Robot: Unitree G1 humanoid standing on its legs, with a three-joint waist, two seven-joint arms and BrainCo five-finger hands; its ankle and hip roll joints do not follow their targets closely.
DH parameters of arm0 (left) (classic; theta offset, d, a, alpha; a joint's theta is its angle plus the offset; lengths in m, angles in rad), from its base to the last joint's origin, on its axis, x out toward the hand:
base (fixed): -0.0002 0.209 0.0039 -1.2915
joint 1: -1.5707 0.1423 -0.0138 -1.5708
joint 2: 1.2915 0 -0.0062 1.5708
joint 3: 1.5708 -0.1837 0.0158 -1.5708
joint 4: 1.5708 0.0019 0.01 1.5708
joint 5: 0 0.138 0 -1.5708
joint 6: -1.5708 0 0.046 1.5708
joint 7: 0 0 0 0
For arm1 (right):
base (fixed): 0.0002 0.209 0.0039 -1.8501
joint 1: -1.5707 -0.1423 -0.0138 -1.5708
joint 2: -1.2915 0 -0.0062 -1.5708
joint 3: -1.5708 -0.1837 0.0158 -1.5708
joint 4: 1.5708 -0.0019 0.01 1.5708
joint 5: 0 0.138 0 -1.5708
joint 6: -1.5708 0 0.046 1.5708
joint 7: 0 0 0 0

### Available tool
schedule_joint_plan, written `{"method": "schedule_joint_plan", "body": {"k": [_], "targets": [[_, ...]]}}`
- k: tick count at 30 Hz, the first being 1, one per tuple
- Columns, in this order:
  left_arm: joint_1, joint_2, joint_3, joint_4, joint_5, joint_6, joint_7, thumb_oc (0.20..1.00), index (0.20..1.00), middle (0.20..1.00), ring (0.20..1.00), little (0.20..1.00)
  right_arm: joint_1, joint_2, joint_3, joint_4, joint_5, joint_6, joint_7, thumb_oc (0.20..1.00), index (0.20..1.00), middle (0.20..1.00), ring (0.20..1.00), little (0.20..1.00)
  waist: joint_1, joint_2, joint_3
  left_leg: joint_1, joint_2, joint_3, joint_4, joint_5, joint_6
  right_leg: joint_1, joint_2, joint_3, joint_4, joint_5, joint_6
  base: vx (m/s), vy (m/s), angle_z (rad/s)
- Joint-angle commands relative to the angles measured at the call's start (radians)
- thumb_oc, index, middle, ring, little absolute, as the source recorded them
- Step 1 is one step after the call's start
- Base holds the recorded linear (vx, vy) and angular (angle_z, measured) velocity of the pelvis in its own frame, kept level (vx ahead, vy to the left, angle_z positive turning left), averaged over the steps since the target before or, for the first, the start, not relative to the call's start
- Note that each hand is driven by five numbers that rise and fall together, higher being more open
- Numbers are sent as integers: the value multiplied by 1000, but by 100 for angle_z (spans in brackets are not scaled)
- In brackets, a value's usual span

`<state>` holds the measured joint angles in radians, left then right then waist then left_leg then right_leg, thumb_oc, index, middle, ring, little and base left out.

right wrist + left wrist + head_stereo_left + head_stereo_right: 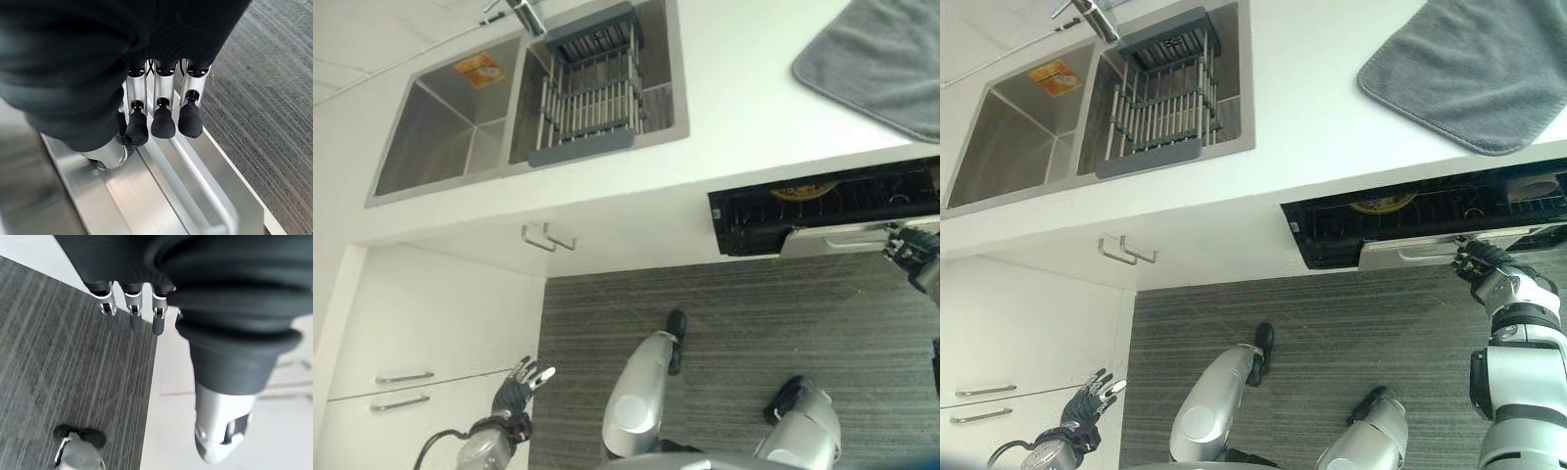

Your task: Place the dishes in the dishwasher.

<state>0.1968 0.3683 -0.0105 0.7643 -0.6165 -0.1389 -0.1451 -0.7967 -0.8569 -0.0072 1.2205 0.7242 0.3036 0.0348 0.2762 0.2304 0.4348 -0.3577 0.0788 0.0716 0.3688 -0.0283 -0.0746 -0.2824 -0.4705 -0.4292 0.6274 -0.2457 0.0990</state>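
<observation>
1. Dishwasher [1430, 220], under the counter [1312, 108]: slightly open, black interior, silver door [1410, 253].
2. A yellow-patterned plate [1383, 204] sits inside.
3. Right hand [1477, 260]: fingers curled over the door's handle [195, 166].
4. Left hand [521, 384]: relaxed, empty.
5. Sink [431, 127] holds a rack [587, 88].

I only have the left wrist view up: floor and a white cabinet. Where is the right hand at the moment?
Observer: The right hand is at the silver door handle of the dishwasher, under the counter.
Operator: Is the dishwasher door open?
Observer: Only partly. It stands ajar, and a dark rack shows in the gap.
Operator: Anything loaded in there?
Observer: A yellowish dish shows in the rack. I cannot make out other dishes.
</observation>
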Motion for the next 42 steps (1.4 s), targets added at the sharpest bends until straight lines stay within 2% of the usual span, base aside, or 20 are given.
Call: {"method": "schedule_joint_plan", "body": {"k": [1,5,9,14,19,22,24,26,29,31,33,36,38,41,42], "targets": [[33,73,14,51,-12,-12,-5,1000,1000,1000,1000,1000,-237,-42,47,-45,-39,-48,42,200,200,200,200,200,68,19,-47,17,44,-47,-105,104,-51,22,-25,23,37,1,12,183,81,32],[55,66,44,105,2,-11,-7,1000,1000,1000,1000,1000,-319,-106,85,-15,-88,-37,34,200,200,200,200,200,95,53,-46,13,12,-62,-143,137,-49,30,-44,2,60,-20,12,126,91,22],[68,61,100,206,55,1,-20,1000,1000,1000,1000,1000,-425,-179,135,5,-115,-37,23,200,200,200,200,200,122,86,-49,3,-22,-80,-160,157,-43,18,-83,-9,124,-55,6,108,135,15],[79,67,123,235,88,21,-50,1000,1000,1000,1000,1000,-481,-219,167,10,-140,-22,42,200,200,200,200,200,134,94,-53,-7,-44,-79,-137,150,-39,14,-127,-11,178,-74,4,73,101,14],[98,61,126,212,81,13,-84,1000,1000,1000,1000,1000,-469,-231,168,15,-189,3,80,200,200,200,200,200,133,95,-45,-1,-49,-70,-112,135,-36,39,-136,-17,171,-75,1,25,66,1],[108,44,120,183,87,5,-90,1000,1000,1000,1000,1000,-417,-231,137,10,-197,-16,119,200,200,200,200,200,133,93,-40,11,-48,-69,-116,135,-37,72,-123,-32,140,-67,-3,22,59,-1],[117,30,121,168,87,-11,-102,1000,1000,1000,1000,1000,-339,-213,105,-11,-250,-92,140,200,200,200,200,200,128,84,-33,22,-40,-68,-132,142,-39,99,-103,-44,102,-54,-3,26,60,-1],[120,25,124,137,90,-16,-114,1000,1000,1000,1000,1000,-224,-186,63,-84,-221,-143,124,200,200,200,200,200,118,69,-19,32,-29,-66,-159,154,-40,119,-77,-51,58,-35,-1,-28,-21,-4],[126,28,125,84,86,-31,-120,1000,1000,1000,1000,1000,-29,-114,-19,-225,-163,-177,86,200,200,200,200,200,102,35,1,40,-12,-60,-183,162,-38,137,-46,-61,2,-1,4,-93,-101,-6],[130,35,124,37,51,-55,-119,1000,1000,1000,1000,1000,124,-43,-69,-322,-177,-238,57,200,200,200,200,200,84,4,20,46,9,-57,-200,164,-38,156,-6,-59,-65,30,9,-163,-132,-4],[136,38,128,7,23,-68,-107,1000,1000,1000,1000,1000,207,-12,-87,-383,-184,-282,32,200,200,200,200,200,73,-19,29,50,22,-55,-212,166,-39,176,19,-58,-116,50,13,-111,-111,-18],[138,53,153,-22,-2,-89,-102,1000,1000,1000,1000,1000,365,73,-127,-475,-167,-388,12,200,200,200,200,200,60,-72,26,65,51,-48,-244,167,-44,237,71,-64,-242,102,25,-95,-154,-19],[134,65,166,-35,-17,-105,-116,1000,1000,1000,1000,1000,450,135,-129,-557,-204,-455,-16,200,200,200,200,200,49,-114,15,85,70,-35,-276,163,-50,300,114,-66,-373,155,46,-112,-99,-20],[134,60,167,-37,-19,-134,-129,1000,1000,1000,1000,1000,518,191,-129,-610,-209,-467,-22,200,200,200,200,200,36,-158,-2,97,76,-13,-284,148,-50,349,138,-60,-473,207,68,-66,12,-12],[134,56,165,-39,-13,-146,-132,1000,1000,1000,1000,1000,541,209,-134,-613,-198,-458,-7,388,388,388,388,388,34,-173,-10,100,75,-6,-281,138,-49,364,142,-60,-504,226,75,-34,82,-16]]}}
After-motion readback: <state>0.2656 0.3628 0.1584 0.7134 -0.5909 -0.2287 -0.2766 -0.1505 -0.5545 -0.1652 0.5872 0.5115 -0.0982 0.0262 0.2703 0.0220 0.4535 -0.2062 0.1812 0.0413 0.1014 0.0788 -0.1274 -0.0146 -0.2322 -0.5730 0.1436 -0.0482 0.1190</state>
